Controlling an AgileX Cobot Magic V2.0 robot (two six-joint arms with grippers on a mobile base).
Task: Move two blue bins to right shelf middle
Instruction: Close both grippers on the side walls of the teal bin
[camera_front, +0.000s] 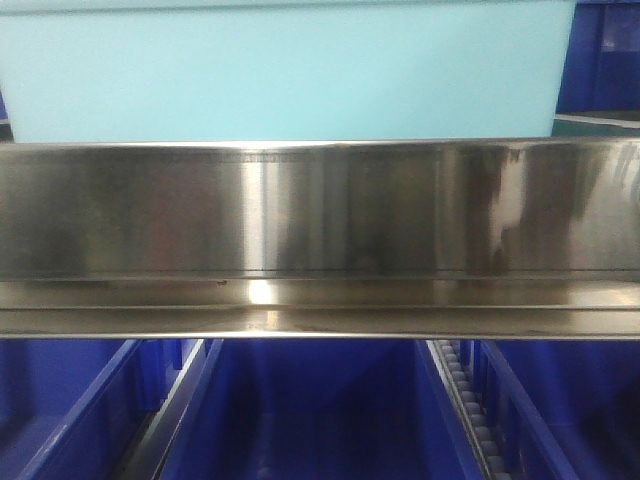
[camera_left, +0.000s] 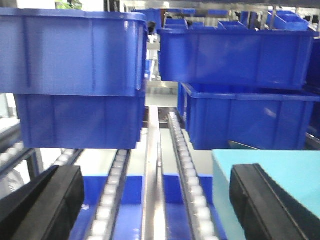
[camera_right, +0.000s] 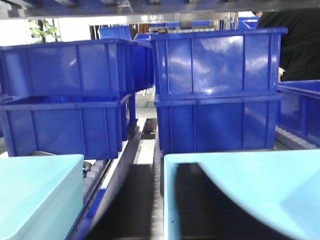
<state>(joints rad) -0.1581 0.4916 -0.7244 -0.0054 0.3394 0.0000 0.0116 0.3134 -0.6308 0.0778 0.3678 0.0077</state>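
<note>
Four blue bins (camera_left: 75, 50) stand two high in two stacks on the roller tracks (camera_left: 187, 170). From the left wrist, one stack is at 10 o'clock and the other at 2 o'clock, with a gap between them. All sit upright, mouths up, broad walls toward the camera, so each long axis seems to run 9 to 3. A cyan bin (camera_left: 280, 165) lies at 4 o'clock, near the right stack. The left gripper (camera_left: 157, 200) hangs at 6 o'clock, its black fingers (camera_left: 45, 200) spread wide, grasping nothing. The right gripper's jaws show blurred at 6 o'clock, close together. Out front, a steel rail (camera_front: 320, 230) crosses 9 to 3.
</note>
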